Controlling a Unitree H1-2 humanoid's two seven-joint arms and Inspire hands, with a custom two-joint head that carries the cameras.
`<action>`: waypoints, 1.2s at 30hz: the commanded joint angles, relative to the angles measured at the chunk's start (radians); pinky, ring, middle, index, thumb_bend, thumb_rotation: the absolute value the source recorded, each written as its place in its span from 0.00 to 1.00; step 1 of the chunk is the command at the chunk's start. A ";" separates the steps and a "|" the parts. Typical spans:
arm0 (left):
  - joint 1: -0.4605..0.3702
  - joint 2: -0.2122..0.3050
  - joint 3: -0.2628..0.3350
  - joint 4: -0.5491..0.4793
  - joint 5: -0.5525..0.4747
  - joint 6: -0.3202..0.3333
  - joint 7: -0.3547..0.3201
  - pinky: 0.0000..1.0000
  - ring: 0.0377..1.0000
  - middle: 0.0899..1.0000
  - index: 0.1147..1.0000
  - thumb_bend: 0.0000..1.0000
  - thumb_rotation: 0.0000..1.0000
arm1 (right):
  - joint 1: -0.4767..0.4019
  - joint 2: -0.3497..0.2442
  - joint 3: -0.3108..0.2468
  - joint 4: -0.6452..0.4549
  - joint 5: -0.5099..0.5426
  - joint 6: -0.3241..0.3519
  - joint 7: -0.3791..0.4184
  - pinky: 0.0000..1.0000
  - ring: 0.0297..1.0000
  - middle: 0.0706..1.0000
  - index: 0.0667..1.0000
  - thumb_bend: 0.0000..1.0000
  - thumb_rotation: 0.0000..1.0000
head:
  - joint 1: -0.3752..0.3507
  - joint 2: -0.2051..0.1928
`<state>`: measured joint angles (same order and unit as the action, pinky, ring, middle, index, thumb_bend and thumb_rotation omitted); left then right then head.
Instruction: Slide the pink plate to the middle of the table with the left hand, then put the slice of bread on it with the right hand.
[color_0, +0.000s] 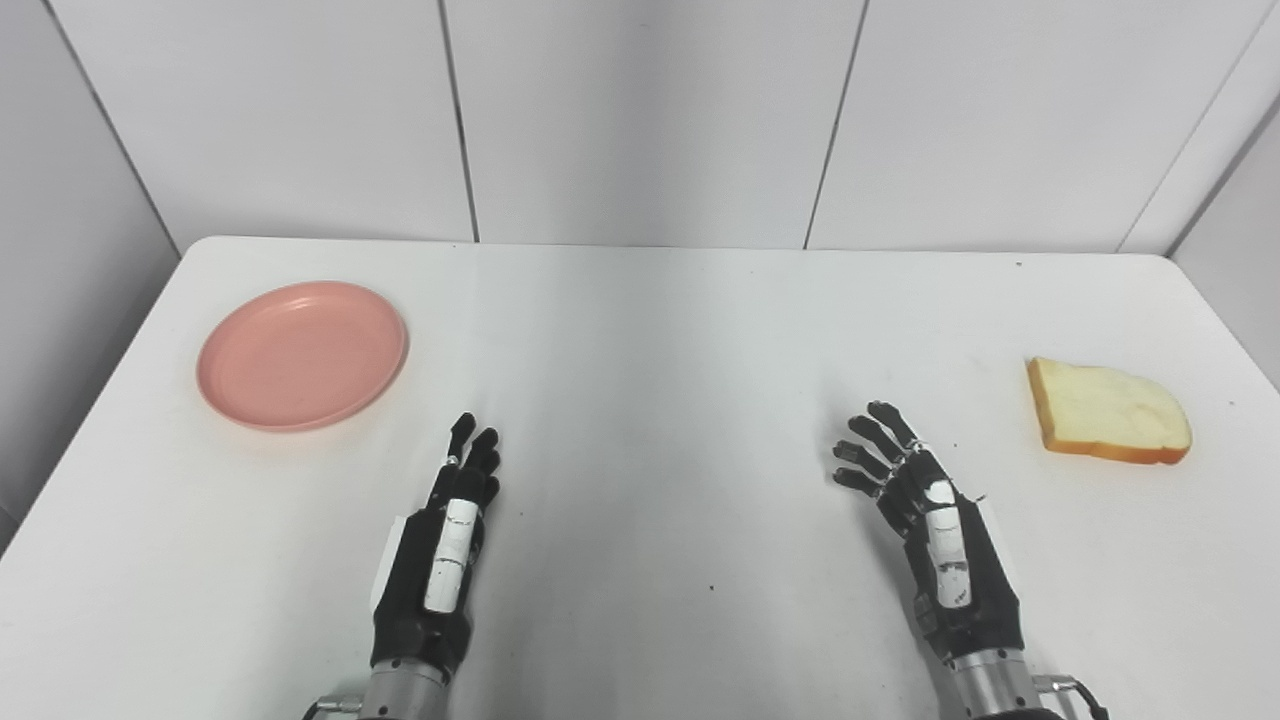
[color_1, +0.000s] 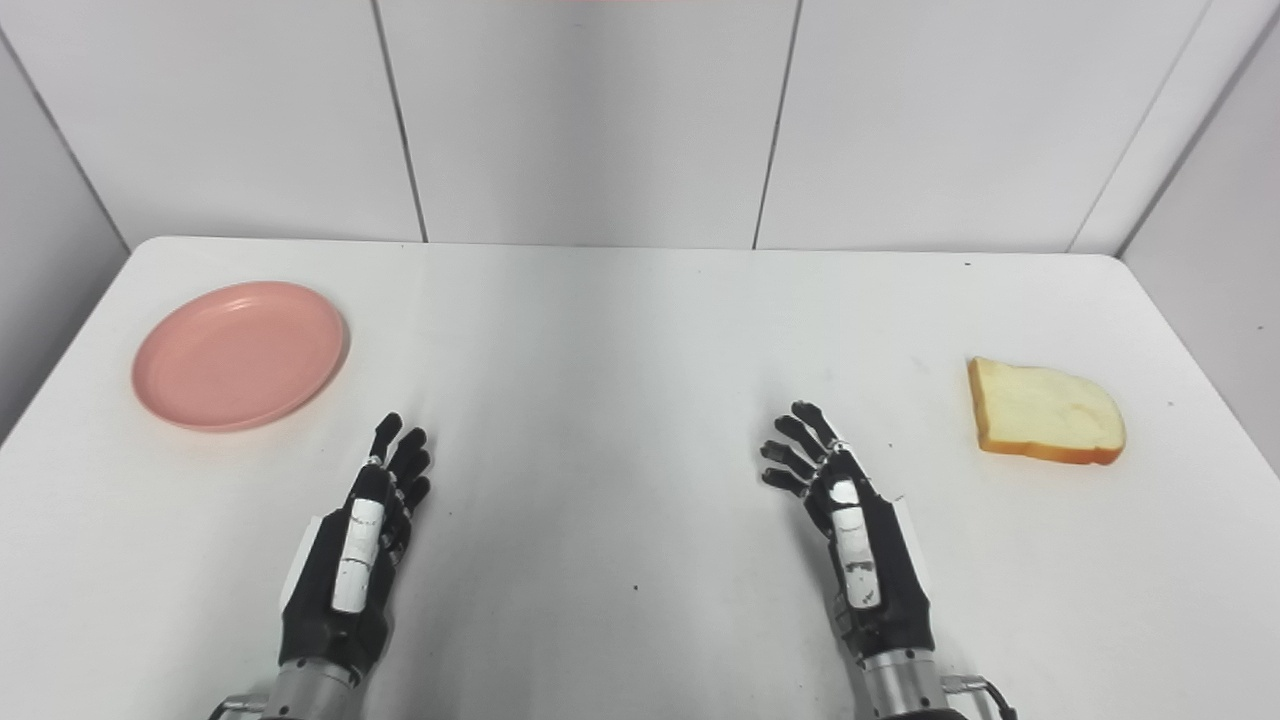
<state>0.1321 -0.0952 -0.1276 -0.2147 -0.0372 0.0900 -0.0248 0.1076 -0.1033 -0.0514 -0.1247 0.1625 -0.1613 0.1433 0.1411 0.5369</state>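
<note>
Left eye view: both hands are seen low in the frame, over a white bench (color_0: 640, 330) backed by pale wall panels.
Pink plate (color_0: 302, 355): it is found at the upper left of the bench, well apart from the centre, empty and lying flat.
Slice of bread (color_0: 1106, 410): it lies flat at the right of the frame, crust edge toward the bottom, touched by nothing.
Left hand (color_0: 440, 560): it is held at the lower left of centre, empty, fingers stretched out nearly straight and close together, pointed up the frame; the plate is near but not touched.
Right hand (color_0: 935, 530): it is held at the lower right of centre, empty, fingers spread and lightly curled, well apart from the bread.
Step in hand: the plate slide is judged not yet begun, since the plate sits off to the left.
Method: the left hand would best be carried up and to the left, past the plate's far left rim, so that the fingers can be laid on that rim or flat on the plate.
Pressure: light downward force is advised, so that the plate glides and is not tipped.
Direction: the push should be aimed toward the bare centre of the frame.
Right hand's part: waiting is advised until the plate is settled.
</note>
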 joint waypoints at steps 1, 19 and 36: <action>0.006 -0.014 -0.015 0.023 0.012 -0.035 -0.003 0.98 0.98 0.97 1.00 0.79 0.90 | 0.029 -0.033 -0.030 0.122 0.012 -0.042 0.011 0.77 0.80 0.86 0.87 0.86 1.00 | 0.012 -0.013; -0.029 -0.033 -0.026 0.214 0.035 -0.201 0.009 0.99 0.98 0.97 1.00 0.72 0.88 | -0.007 -0.065 -0.036 0.245 0.043 -0.097 0.027 0.81 0.83 0.89 0.90 0.80 1.00 | 0.108 -0.131; -0.068 -0.016 0.063 0.141 -0.059 -0.206 0.015 0.92 0.94 0.92 0.96 0.89 0.85 | -0.027 -0.037 -0.017 0.297 0.012 -0.126 0.028 0.81 0.83 0.88 0.90 0.79 1.00 | 0.089 -0.192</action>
<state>0.0757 -0.1274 -0.1012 -0.0685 -0.0677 -0.1099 -0.0153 -0.0007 -0.1822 -0.0894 0.0188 0.1813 -0.2479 0.1666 0.2316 0.3483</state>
